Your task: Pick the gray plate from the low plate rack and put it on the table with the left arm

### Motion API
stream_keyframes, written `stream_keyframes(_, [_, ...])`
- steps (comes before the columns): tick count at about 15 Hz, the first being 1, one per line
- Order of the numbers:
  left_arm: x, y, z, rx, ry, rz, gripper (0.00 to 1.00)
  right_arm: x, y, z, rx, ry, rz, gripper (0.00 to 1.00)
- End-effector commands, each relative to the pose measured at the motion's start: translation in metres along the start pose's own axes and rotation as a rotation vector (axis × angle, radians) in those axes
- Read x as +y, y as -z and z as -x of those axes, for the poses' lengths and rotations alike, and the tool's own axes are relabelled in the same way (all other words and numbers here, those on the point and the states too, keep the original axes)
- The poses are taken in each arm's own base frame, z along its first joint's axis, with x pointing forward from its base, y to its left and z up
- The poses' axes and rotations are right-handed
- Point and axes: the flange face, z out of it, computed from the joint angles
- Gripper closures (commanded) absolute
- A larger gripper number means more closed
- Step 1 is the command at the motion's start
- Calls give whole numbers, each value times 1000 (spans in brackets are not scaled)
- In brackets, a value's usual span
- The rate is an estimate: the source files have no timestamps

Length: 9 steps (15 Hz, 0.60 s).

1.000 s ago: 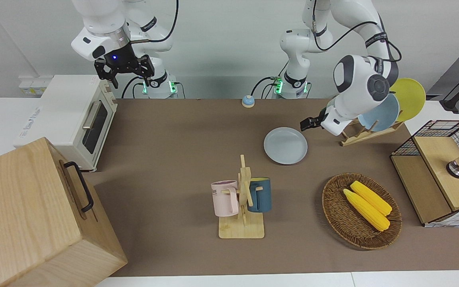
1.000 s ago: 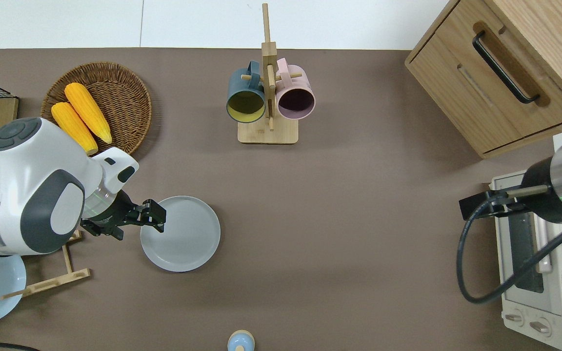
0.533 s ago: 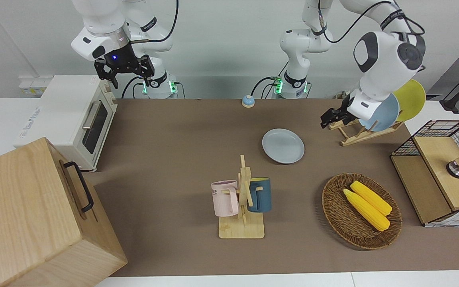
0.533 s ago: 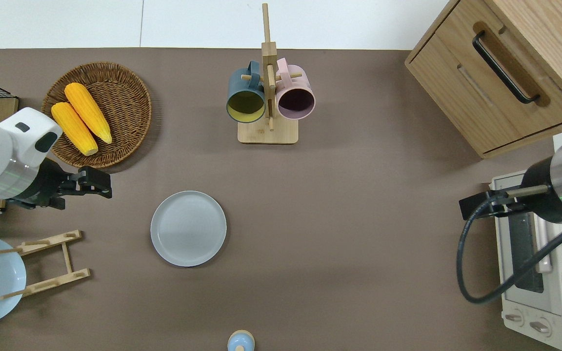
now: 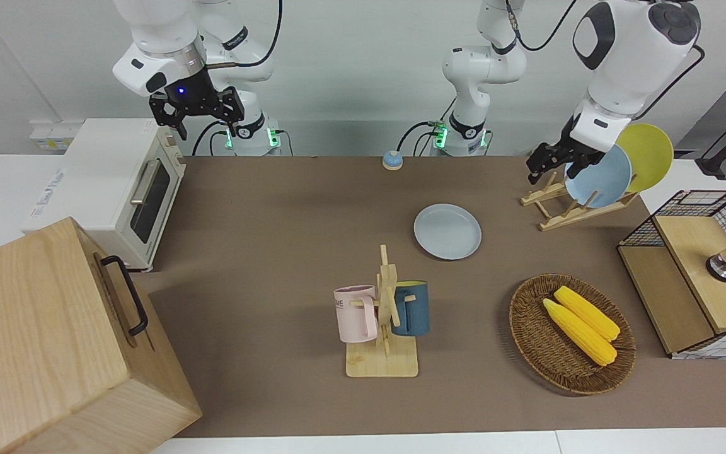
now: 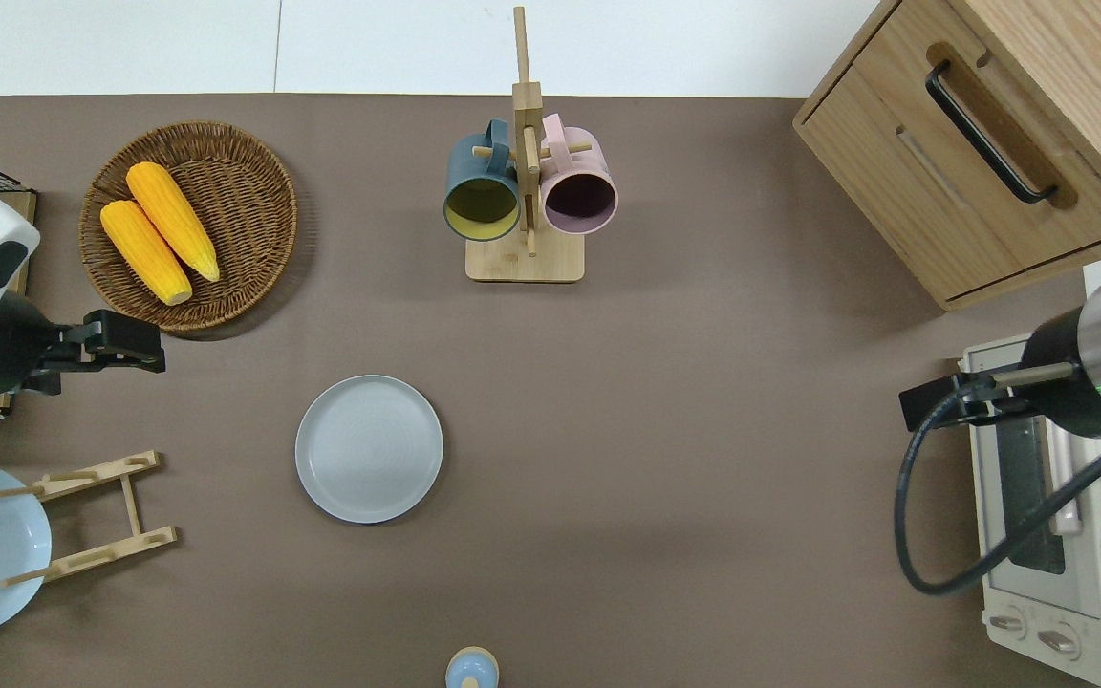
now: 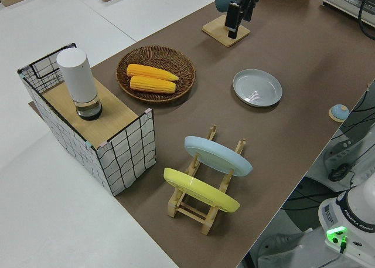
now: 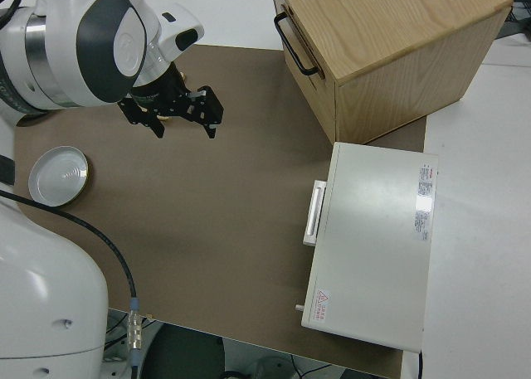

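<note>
The gray plate [image 5: 447,231] lies flat on the brown table mat [image 5: 287,252], near the middle; it also shows in the overhead view [image 6: 369,448] and the left side view [image 7: 257,87]. The low plate rack [image 5: 564,208] stands at the left arm's end [image 6: 92,516] and holds a light blue plate [image 5: 599,176] and a yellow plate [image 5: 650,154]. My left gripper [image 5: 551,171] is open and empty, up in the air over bare mat between the corn basket and the rack [image 6: 144,346]. My right gripper [image 5: 205,123] is open and parked.
A wooden mug stand [image 6: 524,191] with a pink and a blue mug stands farther from the robots than the plate. A wicker basket [image 6: 189,225] holds two corn cobs. A wire crate [image 5: 694,271], a toaster oven [image 5: 111,189], a wooden drawer box [image 5: 54,340] and a small bell [image 5: 392,160] ring the mat.
My left gripper has drawn away from the gray plate, risen and moved toward the left arm's end of the table. The plate stays flat on the mat. The right arm has not moved.
</note>
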Motion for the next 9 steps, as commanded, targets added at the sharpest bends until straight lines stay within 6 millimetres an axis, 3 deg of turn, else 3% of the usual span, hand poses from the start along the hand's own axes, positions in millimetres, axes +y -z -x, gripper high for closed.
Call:
stream_keyframes(1, [0,16,1,32,-11,-18,7,4,4,3,-5,-4,-3,13])
stream_keyframes(9, [-5,22,3,39,-62,-84,7,4,4,3,-5,-4,-3,13])
